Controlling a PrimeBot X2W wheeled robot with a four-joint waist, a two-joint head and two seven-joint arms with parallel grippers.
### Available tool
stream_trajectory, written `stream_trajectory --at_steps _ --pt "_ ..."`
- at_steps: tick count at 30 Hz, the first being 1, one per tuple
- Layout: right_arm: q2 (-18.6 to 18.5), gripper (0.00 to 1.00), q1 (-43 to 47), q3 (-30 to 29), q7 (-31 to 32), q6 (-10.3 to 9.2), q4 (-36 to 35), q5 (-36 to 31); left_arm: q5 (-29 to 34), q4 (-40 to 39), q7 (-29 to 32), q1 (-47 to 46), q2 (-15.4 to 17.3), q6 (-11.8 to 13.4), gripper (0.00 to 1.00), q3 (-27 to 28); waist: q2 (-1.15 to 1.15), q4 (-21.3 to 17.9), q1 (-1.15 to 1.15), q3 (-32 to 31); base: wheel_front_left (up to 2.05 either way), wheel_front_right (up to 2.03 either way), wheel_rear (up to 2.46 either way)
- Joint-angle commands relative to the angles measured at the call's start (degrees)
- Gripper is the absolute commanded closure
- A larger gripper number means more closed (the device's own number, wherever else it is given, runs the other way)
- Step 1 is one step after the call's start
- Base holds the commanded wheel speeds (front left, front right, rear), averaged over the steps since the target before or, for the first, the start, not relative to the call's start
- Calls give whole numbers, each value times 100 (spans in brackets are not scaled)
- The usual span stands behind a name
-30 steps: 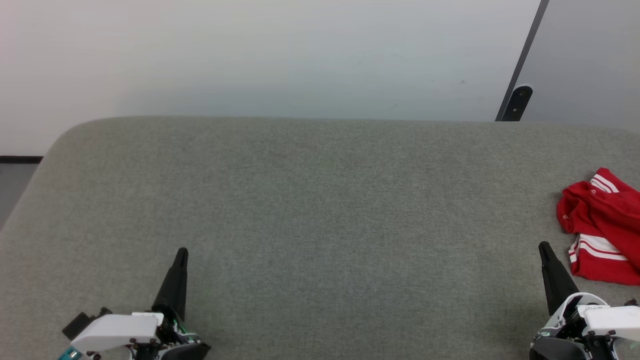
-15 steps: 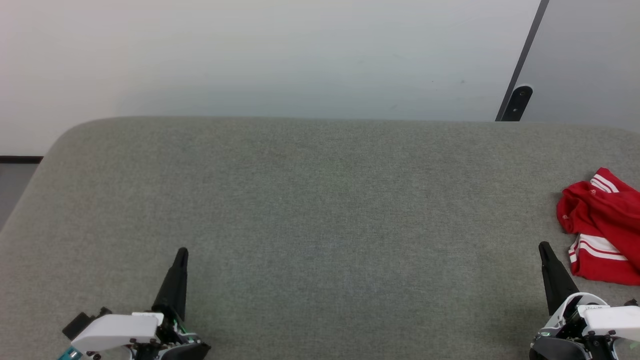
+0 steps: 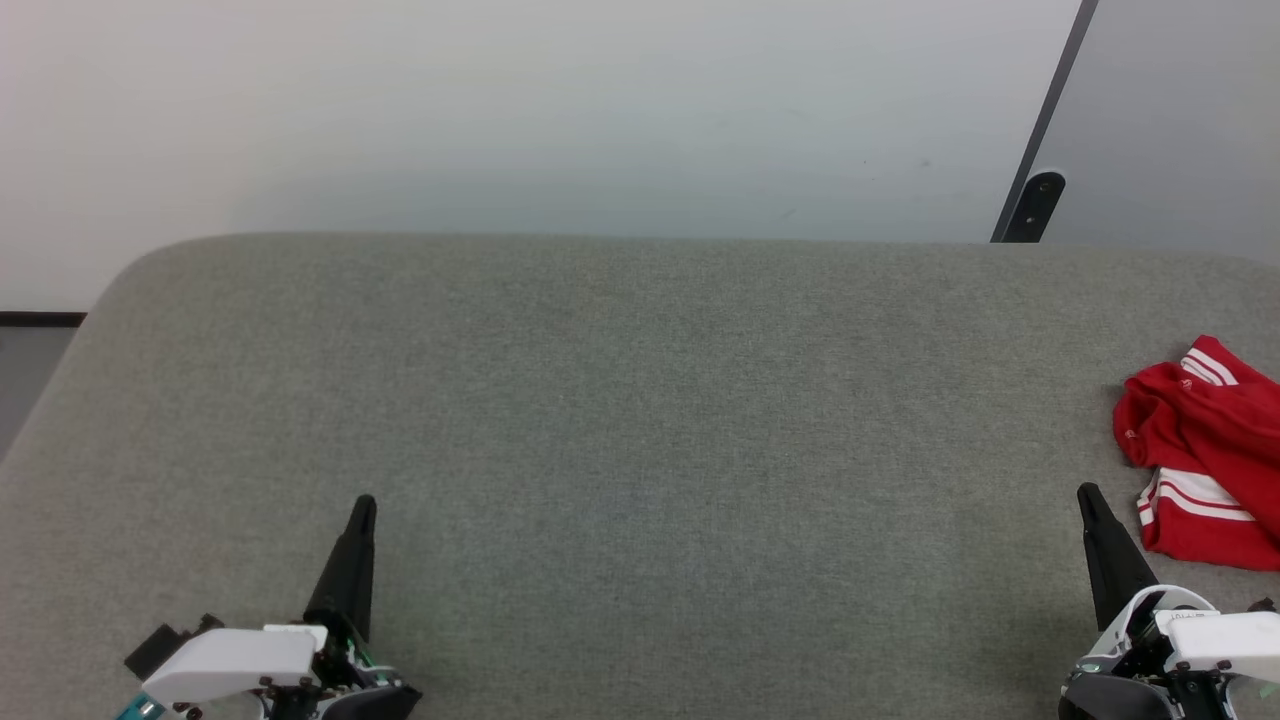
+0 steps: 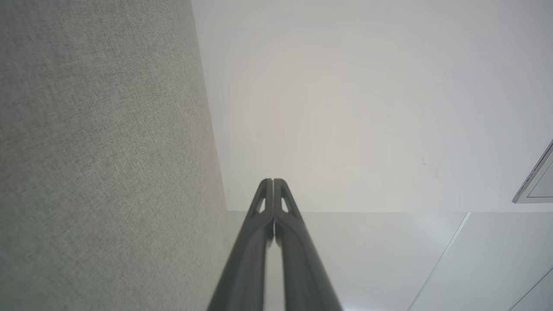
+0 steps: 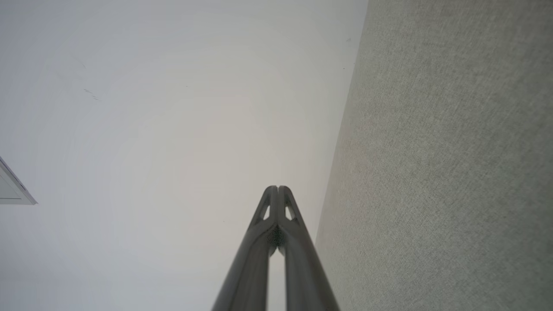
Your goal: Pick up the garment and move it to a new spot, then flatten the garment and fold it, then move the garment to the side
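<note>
The garment (image 3: 1205, 455), bright red with white striped bands, lies crumpled at the far right edge of the grey cushioned surface (image 3: 640, 420) in the head view, partly cut off by the frame. My right gripper (image 3: 1088, 497) stands shut at the lower right, just left of the garment and apart from it. At the lower left my left gripper (image 3: 363, 507) is shut too, far from the garment. Each wrist view shows its own gripper, left (image 4: 273, 182) and right (image 5: 277, 189), with fingertips pressed together and nothing between them.
The grey surface has a rounded far-left corner and ends at a pale wall (image 3: 550, 110). A dark slanted bar (image 3: 1040, 150) with a rounded foot stands behind the far right edge. A strip of dark floor (image 3: 30, 360) shows beyond the left edge.
</note>
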Motion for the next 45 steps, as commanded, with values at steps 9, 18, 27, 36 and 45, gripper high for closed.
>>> stream_trajectory --at_steps 9,18,27,36,45 --pt "14 100 -13 3 12 -4 -14 21 -19 -5 13 -53 1 -18 100 12 0 0 0 0 0 0 0" --pt "14 100 -13 3 12 -4 -14 21 -19 -5 12 -52 1 -19 100 11 0 0 0 0 0 0 0" --pt "14 100 -13 3 12 -4 -14 21 -19 -5 12 -52 1 -19 100 12 0 0 0 0 0 0 0" --pt "14 100 -13 4 12 -4 -14 22 -19 -6 12 -52 1 -19 100 12 0 0 0 0 0 0 0" --pt "14 100 -13 4 11 -4 -14 22 -20 -6 12 -52 1 -19 100 11 0 0 0 0 0 0 0"
